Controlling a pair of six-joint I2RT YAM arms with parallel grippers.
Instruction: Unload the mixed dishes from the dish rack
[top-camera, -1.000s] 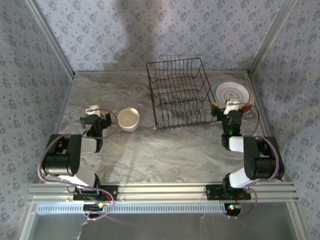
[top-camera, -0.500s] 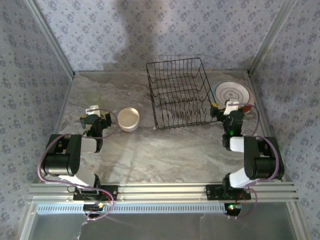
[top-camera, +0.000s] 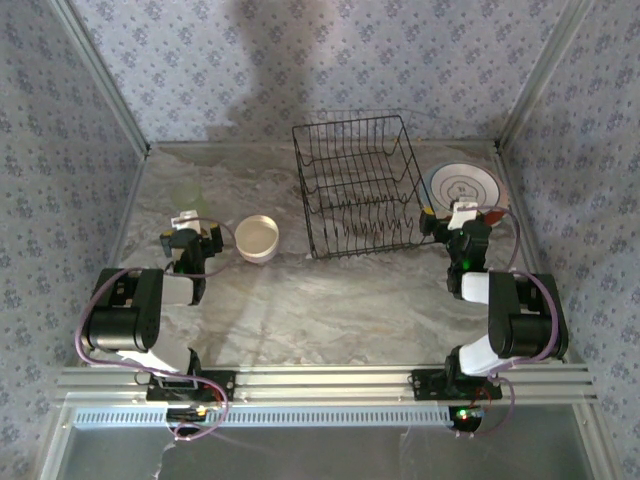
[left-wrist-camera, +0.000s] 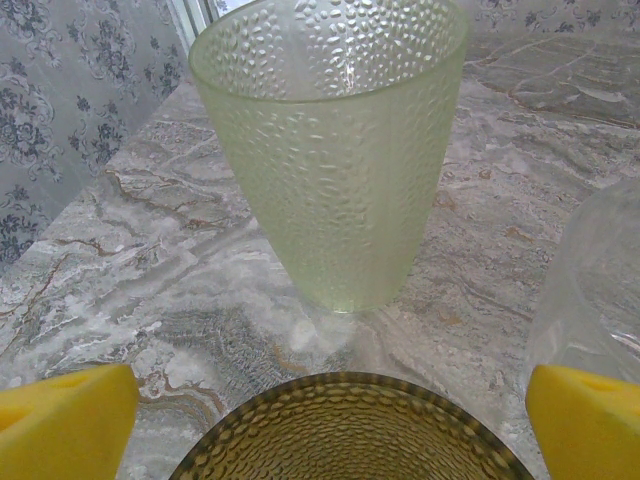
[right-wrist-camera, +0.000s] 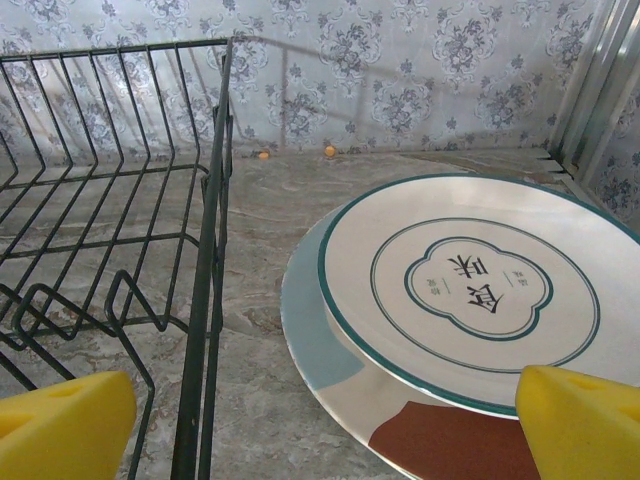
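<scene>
The black wire dish rack (top-camera: 355, 185) stands at the back middle with nothing in it; its side wall (right-wrist-camera: 205, 290) fills the left of the right wrist view. Two plates lie stacked on the table right of it: a green-ringed plate (right-wrist-camera: 470, 285) (top-camera: 462, 185) on a colour-block plate (right-wrist-camera: 330, 340). My right gripper (top-camera: 461, 214) (right-wrist-camera: 320, 425) hangs open just before the plates' near edge, gripping nothing. A cream bowl (top-camera: 257, 239) sits left of the rack. My left gripper (top-camera: 188, 224) (left-wrist-camera: 325, 425) is open over the rim of an olive-brown cup (left-wrist-camera: 350, 425), its yellow fingertips (left-wrist-camera: 65, 425) either side.
A pale green dimpled tumbler (left-wrist-camera: 335, 150) (top-camera: 187, 194) stands upright just beyond the left gripper. A clear glass thing (left-wrist-camera: 600, 290) sits at its right. Patterned walls and metal posts close in the table on three sides. Bare marble lies between the two arms.
My right gripper has barely moved. The left arm and all the dishes have stayed still.
</scene>
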